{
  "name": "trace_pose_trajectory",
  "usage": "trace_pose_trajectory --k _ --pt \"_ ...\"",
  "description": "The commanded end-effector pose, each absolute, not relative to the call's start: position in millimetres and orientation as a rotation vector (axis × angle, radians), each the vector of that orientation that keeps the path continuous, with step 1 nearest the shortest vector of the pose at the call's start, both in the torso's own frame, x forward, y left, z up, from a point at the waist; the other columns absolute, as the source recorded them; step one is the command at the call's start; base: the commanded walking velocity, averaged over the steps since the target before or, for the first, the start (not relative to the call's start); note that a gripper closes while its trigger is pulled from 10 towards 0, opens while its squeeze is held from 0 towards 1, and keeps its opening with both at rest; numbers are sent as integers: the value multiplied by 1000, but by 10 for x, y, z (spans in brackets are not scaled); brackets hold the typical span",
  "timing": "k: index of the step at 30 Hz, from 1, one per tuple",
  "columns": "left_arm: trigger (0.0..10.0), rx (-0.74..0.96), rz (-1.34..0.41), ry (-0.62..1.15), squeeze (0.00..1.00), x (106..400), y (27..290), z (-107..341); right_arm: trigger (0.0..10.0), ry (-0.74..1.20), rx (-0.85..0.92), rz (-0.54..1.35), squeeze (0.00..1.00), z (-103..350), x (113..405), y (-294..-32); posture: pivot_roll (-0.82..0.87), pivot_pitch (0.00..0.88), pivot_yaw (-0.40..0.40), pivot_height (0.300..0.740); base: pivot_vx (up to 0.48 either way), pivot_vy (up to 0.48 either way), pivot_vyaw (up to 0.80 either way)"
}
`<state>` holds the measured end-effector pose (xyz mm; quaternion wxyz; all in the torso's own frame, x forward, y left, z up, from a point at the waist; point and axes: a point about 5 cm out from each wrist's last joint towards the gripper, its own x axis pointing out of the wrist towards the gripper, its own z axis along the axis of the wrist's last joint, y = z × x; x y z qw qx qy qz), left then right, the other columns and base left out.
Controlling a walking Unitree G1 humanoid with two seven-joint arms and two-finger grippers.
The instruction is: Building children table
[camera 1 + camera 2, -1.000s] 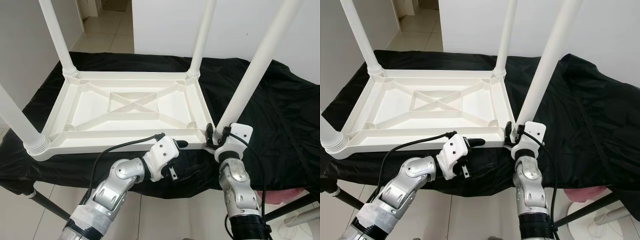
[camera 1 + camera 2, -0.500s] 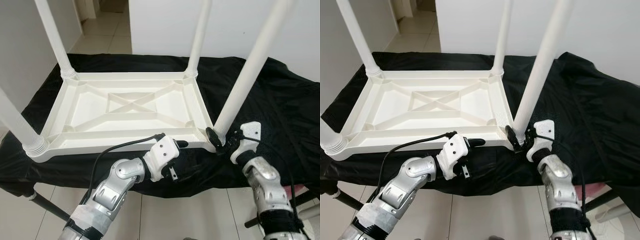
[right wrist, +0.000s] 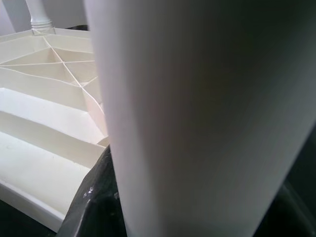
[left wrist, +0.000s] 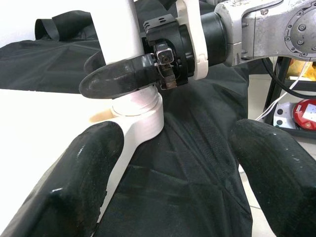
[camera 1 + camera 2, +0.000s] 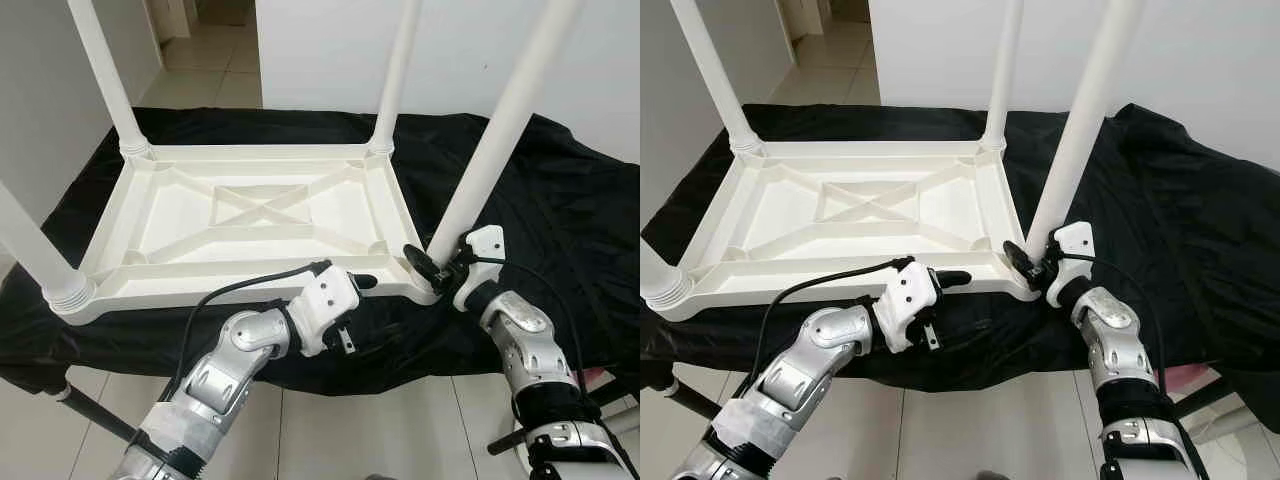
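Note:
A white plastic children's table (image 5: 160,215) lies upside down on a black cloth, with its legs standing up. My right gripper (image 5: 438,262) is at the foot of the near right leg (image 5: 490,150), shut on it just above its socket. One of its black fingers (image 4: 123,76) crosses the leg's base. In the right wrist view the leg (image 3: 197,113) stands close between the fingers. My left gripper (image 5: 355,312) hangs open at the table's near rim (image 5: 200,290), left of that leg. Between its spread fingers (image 4: 84,168) lies only black cloth.
The black cloth (image 5: 560,210) covers a work surface that ends just before me, with tiled floor (image 5: 400,430) below. Three other legs rise at the far left (image 5: 105,70), far right (image 5: 400,70) and near left (image 5: 30,245). A red thing (image 4: 308,111) sits on the floor at the right.
My right arm has swung out to the right, and its wrist has turned from below the leg's foot to its side. The left arm has barely moved.

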<state>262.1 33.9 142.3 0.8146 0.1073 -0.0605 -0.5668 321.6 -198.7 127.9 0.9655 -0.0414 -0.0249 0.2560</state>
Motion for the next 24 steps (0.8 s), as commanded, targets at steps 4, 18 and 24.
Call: trace_pose_trajectory --k 4,18,24 --pt "10000 238 -1218 -129 0 2618 343 1416 0 -18 -82 561 0 1193 3185 -1977 -91 0 -16 740 0 0 0" --pt "10000 222 -1188 -104 0 2628 395 1356 10000 -27 11 200 0 1120 3110 -2084 -98 0 -7 740 0 0 0" --pt "10000 229 -1188 -85 0 2623 412 1310 10000 -40 41 -46 0 1114 3049 -2095 -105 0 12 740 0 0 0"
